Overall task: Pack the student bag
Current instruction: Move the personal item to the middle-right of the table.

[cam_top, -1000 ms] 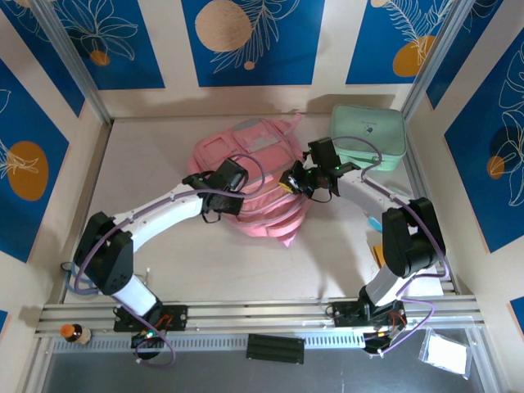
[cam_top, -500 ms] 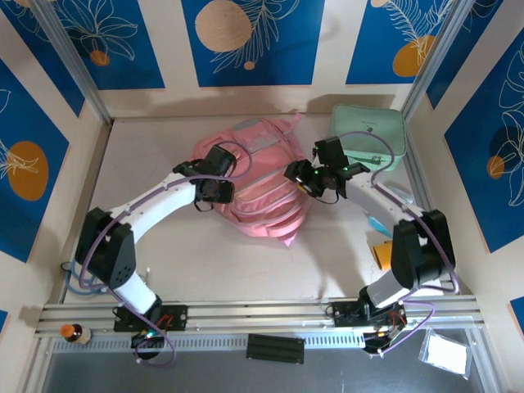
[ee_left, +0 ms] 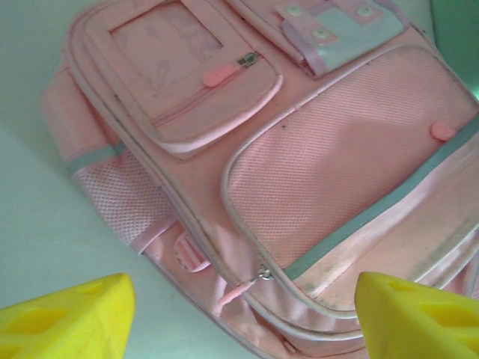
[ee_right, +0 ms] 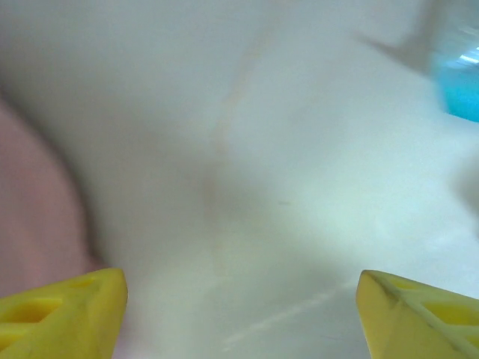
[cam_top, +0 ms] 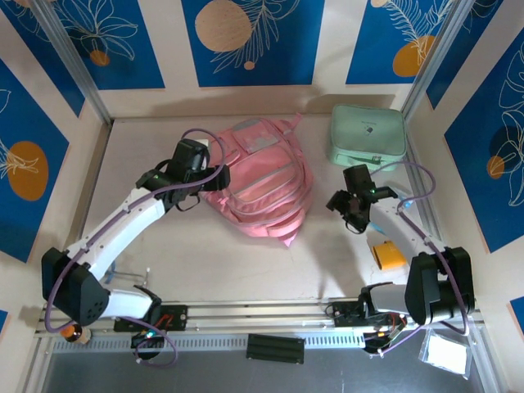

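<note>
The left arm and right arm, 2 white-shelled limbs with black joints, carry purple cables (looped loosely) and yellow fingers.

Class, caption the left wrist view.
Left gripper, yellow fingers apart, over the large soft pink fabric backpack on a pale table.

This is a robot test cell in a lab rather than a home. A pale tabletop is boxed in on 3 sides by walls carrying blue printed panels. Aluminium posts stand in the far corners. A slotted aluminium rail runs along the near edge, and a left arm and right arm with purple cables are bolted there.
</note>
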You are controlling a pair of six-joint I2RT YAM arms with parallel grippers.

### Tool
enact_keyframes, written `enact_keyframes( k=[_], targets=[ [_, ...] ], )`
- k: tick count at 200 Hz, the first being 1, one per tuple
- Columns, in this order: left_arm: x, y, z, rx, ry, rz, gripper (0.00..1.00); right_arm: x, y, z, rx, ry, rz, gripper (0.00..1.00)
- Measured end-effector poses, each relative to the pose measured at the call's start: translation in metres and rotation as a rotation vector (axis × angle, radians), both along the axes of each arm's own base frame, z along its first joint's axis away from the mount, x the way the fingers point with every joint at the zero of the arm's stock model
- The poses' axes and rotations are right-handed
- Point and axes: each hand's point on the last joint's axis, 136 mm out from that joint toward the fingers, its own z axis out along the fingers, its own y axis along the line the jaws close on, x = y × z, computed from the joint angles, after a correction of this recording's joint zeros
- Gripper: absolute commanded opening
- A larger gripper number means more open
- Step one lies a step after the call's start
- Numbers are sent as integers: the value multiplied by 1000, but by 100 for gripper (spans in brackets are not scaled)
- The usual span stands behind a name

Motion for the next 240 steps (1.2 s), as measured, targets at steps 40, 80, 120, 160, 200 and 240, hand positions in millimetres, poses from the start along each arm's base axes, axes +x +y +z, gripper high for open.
enact_keyframes(
  k=[40,80,120,160,200,240],
  targets=[
    [5,-14,-8,-33,16,-43,86,-33,-50,-10,-27,51,-186,82],
    [9,-25,-13,-61,25,-78,87,-53,-93,-14,-18,49,-373,81],
    [12,-35,-29,-66,71,-105,88,-63,-114,-20,-2,60,-465,81],
    [14,-41,-31,-79,83,-122,88,-69,-124,-36,44,89,-523,81],
    [15,-44,-27,-92,78,-130,89,-61,-114,-45,102,93,-491,79],
    [14,-45,-27,-101,83,-135,100,-37,-65,-41,183,53,-345,79]
  ],
)
